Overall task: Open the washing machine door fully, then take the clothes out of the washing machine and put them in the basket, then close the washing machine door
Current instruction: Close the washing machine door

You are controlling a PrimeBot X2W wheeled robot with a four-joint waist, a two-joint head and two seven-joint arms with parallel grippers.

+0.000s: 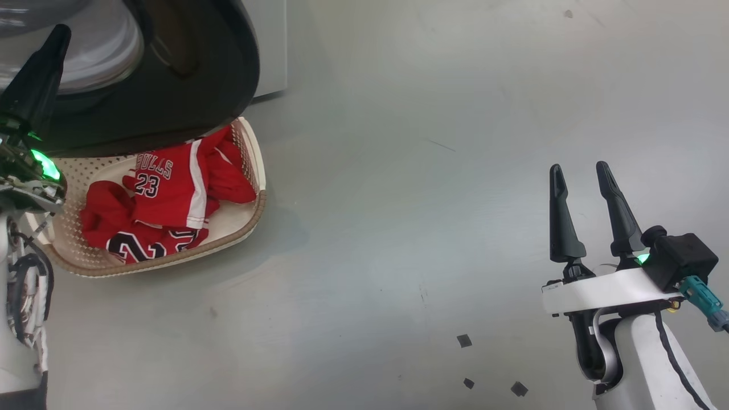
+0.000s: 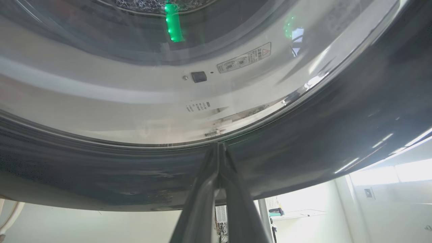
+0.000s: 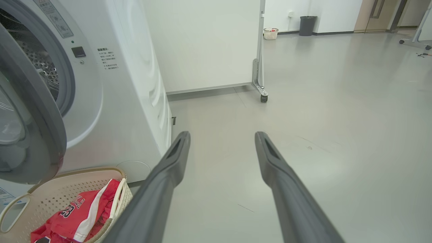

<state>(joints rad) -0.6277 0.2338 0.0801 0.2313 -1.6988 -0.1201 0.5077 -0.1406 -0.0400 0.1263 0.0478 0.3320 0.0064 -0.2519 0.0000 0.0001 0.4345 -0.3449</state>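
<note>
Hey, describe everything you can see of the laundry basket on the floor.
The basket is a small cream plastic tub, rounded rectangle, with perforated walls, a brown woven-look rim and a loop handle at each end. It stands upright on the grey floor at the foot of the washing machine, its far part under the open door. Crumpled red jerseys numbered 23 lie inside, filling most of it.

The washing machine door [image 1: 199,85] overhangs the basket [image 1: 257,188]; open floor [image 1: 427,216] lies to its right.
</note>
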